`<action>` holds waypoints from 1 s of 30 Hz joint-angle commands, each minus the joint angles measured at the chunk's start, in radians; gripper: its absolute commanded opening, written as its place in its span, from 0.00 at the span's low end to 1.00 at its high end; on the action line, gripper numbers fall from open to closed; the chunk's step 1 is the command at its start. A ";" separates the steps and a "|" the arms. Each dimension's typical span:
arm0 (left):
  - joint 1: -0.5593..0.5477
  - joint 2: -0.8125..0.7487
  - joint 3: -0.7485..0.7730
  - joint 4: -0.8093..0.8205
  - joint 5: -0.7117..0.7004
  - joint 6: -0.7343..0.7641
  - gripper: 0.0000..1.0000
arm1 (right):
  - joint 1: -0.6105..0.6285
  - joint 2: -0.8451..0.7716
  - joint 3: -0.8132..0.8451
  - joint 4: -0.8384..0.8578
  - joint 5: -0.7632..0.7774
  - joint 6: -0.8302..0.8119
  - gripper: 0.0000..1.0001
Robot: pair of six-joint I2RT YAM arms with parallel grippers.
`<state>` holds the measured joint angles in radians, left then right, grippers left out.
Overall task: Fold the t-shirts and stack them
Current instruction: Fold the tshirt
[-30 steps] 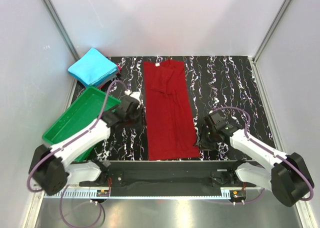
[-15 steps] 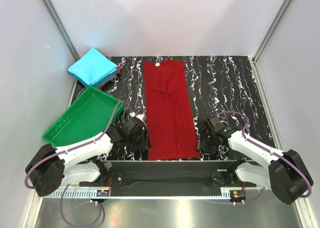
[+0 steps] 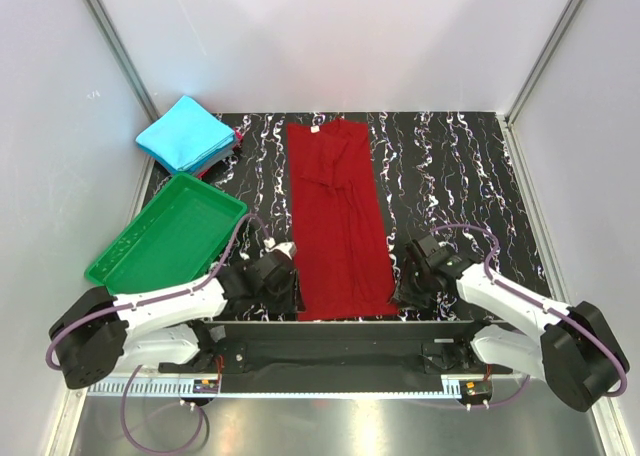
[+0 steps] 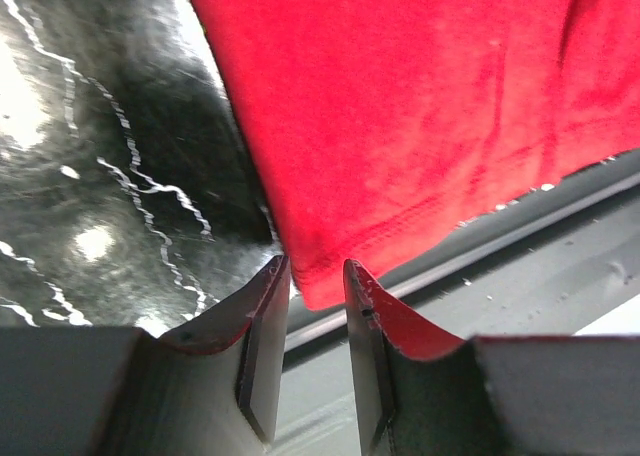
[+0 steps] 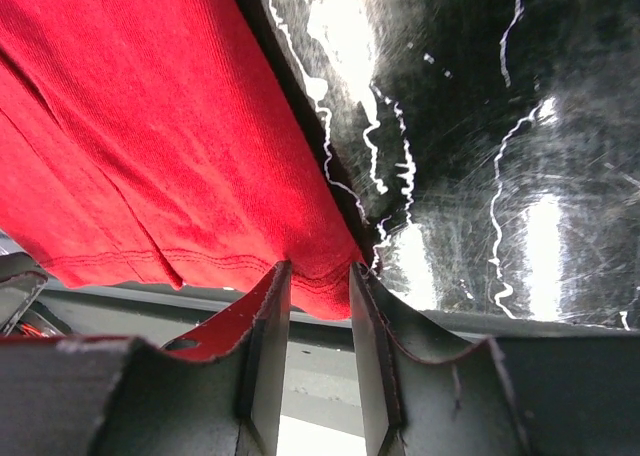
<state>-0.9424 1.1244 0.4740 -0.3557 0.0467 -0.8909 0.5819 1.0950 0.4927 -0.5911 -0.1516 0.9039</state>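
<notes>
The dark red t-shirt (image 3: 335, 216) lies flat as a long narrow strip down the middle of the black marbled table, collar at the far end. The cyan-blue t-shirt (image 3: 187, 134) sits folded in a square at the back left. My left gripper (image 3: 290, 298) is at the red shirt's near left corner; in the left wrist view its jaws (image 4: 313, 271) stand slightly apart with the corner (image 4: 318, 276) between the tips. My right gripper (image 3: 404, 294) is at the near right corner; its jaws (image 5: 315, 271) stand slightly apart around the hem (image 5: 320, 266).
A green plastic tray (image 3: 160, 236) lies tilted on the left, just behind my left arm. The table's near edge and a black rail (image 3: 340, 331) run right below the shirt's hem. White walls close in the table on three sides.
My left gripper has moved from beside the tray down toward me to the shirt's near left corner. My right gripper has shifted slightly left onto the near right corner. The shirts have not moved.
</notes>
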 commanded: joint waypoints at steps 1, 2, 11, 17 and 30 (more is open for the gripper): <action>-0.025 -0.037 -0.017 0.043 -0.030 -0.046 0.32 | 0.025 0.002 -0.006 0.016 -0.012 0.035 0.36; -0.039 -0.041 -0.023 0.044 -0.030 -0.058 0.31 | 0.038 0.003 -0.006 0.011 -0.011 0.042 0.37; -0.079 -0.038 -0.049 0.044 -0.068 -0.077 0.28 | 0.096 -0.001 0.012 -0.039 0.046 0.093 0.40; -0.091 -0.049 -0.048 0.031 -0.110 -0.080 0.32 | 0.130 0.012 0.050 -0.091 0.110 0.102 0.40; -0.108 0.041 -0.046 0.077 -0.123 -0.102 0.17 | 0.131 -0.032 0.096 -0.184 0.179 0.087 0.46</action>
<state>-1.0420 1.1320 0.4316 -0.3054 -0.0547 -0.9939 0.7025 1.0691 0.5678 -0.7570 -0.0082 0.9848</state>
